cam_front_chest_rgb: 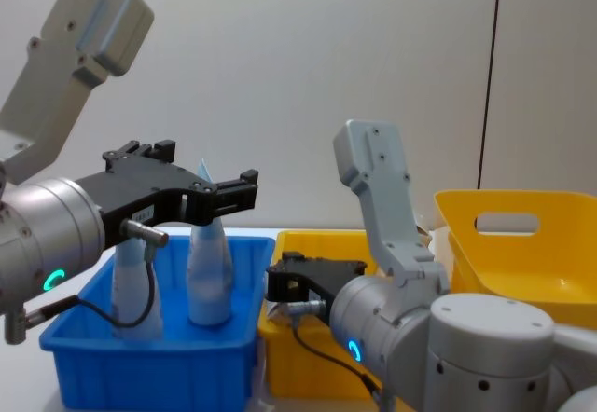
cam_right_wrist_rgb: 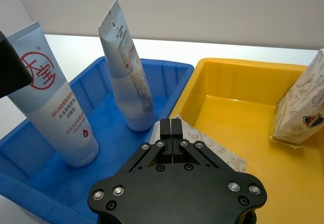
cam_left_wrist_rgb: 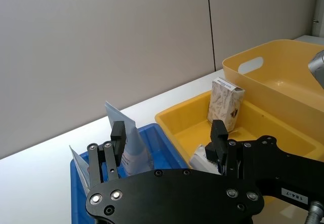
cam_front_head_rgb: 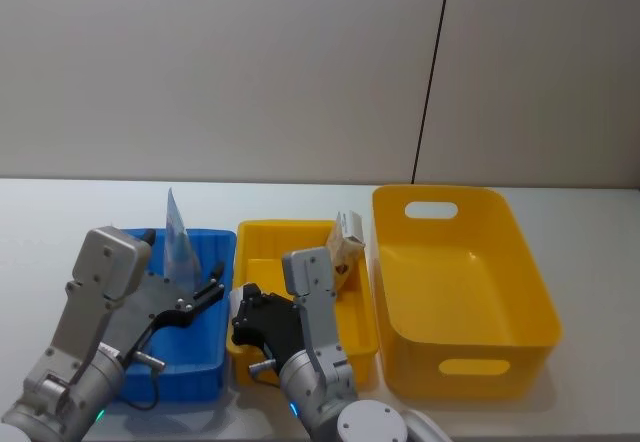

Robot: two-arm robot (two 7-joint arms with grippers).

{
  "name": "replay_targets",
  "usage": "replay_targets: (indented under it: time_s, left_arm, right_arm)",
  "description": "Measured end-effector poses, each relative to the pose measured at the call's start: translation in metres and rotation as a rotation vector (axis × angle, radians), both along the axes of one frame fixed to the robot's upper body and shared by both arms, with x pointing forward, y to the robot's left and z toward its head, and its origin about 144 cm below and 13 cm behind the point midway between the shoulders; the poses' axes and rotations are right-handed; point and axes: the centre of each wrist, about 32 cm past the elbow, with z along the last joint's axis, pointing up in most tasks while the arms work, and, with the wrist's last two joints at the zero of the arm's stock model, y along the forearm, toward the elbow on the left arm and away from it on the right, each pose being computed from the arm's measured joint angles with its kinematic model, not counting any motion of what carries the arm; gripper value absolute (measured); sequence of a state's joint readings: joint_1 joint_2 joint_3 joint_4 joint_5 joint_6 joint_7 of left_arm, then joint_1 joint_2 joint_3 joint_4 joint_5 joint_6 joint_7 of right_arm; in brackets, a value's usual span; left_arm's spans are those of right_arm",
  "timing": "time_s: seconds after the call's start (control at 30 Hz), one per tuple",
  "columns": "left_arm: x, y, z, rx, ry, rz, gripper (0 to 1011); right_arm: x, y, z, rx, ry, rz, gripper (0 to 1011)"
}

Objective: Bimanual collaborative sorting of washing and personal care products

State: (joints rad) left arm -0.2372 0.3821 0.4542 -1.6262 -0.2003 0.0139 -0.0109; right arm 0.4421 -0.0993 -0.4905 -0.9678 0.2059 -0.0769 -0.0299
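Observation:
Two pale blue squeeze tubes (cam_right_wrist_rgb: 129, 77) (cam_right_wrist_rgb: 53, 102) stand upright in the blue bin (cam_front_head_rgb: 195, 347), crimped ends up. My left gripper (cam_front_head_rgb: 205, 287) hovers open just above them, its fingers (cam_left_wrist_rgb: 117, 133) wide apart and holding nothing. A white patterned carton (cam_front_head_rgb: 347, 247) leans upright in the far right corner of the small yellow bin (cam_front_head_rgb: 280, 237). Another carton (cam_right_wrist_rgb: 212, 145) lies flat at that bin's near left. My right gripper (cam_right_wrist_rgb: 172, 127) is shut just above it, with nothing between its fingers.
A large yellow bin (cam_front_head_rgb: 470, 292) with handle cut-outs stands to the right of the small one. The three bins sit side by side on a white table (cam_front_head_rgb: 60, 212) before a grey wall.

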Motion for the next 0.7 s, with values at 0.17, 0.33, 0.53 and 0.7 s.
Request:
replay_targets:
  time_s: [0.17, 0.33, 0.53, 0.7]
  left_arm:
    - [0.0, 0.0, 0.0, 0.0, 0.0, 0.0, 1002]
    - [0.0, 0.0, 0.0, 0.0, 0.0, 0.0, 1002]
    - [0.0, 0.0, 0.0, 0.0, 0.0, 0.0, 1001]
    - [0.0, 0.0, 0.0, 0.0, 0.0, 0.0, 1001]
  right_arm:
    - [0.0, 0.0, 0.0, 0.0, 0.0, 0.0, 0]
    - [-0.0001, -0.0004, 0.0, 0.0, -0.002, -0.001, 0]
    - [-0.0004, -0.002, 0.0014, 0.002, -0.017, -0.004, 0]
    - [-0.0004, -0.0035, 0.003, 0.002, -0.033, -0.006, 0]
